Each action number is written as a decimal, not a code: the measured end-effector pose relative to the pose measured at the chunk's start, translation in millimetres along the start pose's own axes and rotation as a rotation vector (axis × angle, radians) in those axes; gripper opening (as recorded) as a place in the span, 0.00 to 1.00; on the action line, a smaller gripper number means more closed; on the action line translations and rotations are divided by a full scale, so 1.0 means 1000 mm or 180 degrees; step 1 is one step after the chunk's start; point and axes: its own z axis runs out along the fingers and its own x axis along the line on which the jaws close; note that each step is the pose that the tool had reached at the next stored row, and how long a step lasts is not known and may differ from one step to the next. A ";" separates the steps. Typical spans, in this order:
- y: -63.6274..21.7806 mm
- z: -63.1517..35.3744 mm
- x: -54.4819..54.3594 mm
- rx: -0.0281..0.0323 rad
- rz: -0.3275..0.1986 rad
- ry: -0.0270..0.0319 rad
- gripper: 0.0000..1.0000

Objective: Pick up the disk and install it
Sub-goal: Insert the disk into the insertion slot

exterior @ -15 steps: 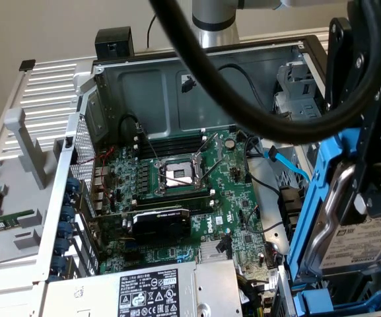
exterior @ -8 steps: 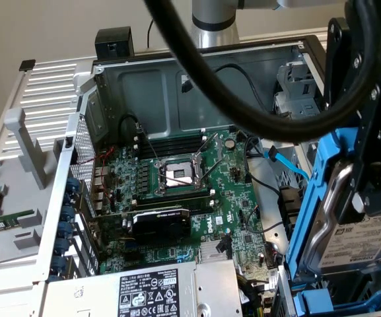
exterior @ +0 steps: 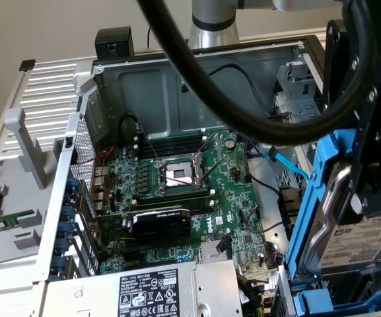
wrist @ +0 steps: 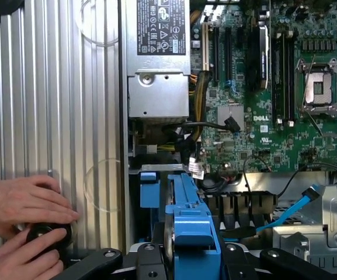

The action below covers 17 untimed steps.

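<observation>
Ribbed grey case panel (wrist: 57, 87) beside blue-framed metal disk (exterior: 348, 241) in black tool (wrist: 188, 259)

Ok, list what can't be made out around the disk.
- Disk: exterior view, cut off by the right edge, top covered by the tool.
- Whatever lies directly behind it: wrist view, hidden by the blue carrier.
- Black item under the hands: wrist view, mostly covered by them.

Pretty cramped where the gripper (wrist: 188, 259) has the disk (wrist: 188, 224) clamped: blue SATA cable (wrist: 291, 209) and loose black wires (wrist: 203, 123) cross just beside it, power supply (wrist: 158, 87) walls one side, someone's hands (wrist: 22, 201) sit on the ribbed panel (wrist: 63, 87). Motherboard (wrist: 273, 125) side's open.
</observation>
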 end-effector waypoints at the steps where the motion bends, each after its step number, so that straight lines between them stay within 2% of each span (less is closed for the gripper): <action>1: 0.0000 0.0003 0.000 0.0000 0.0001 0.0000 0.37; 17: 0.0002 0.0067 0.000 0.0002 0.0012 0.0000 0.37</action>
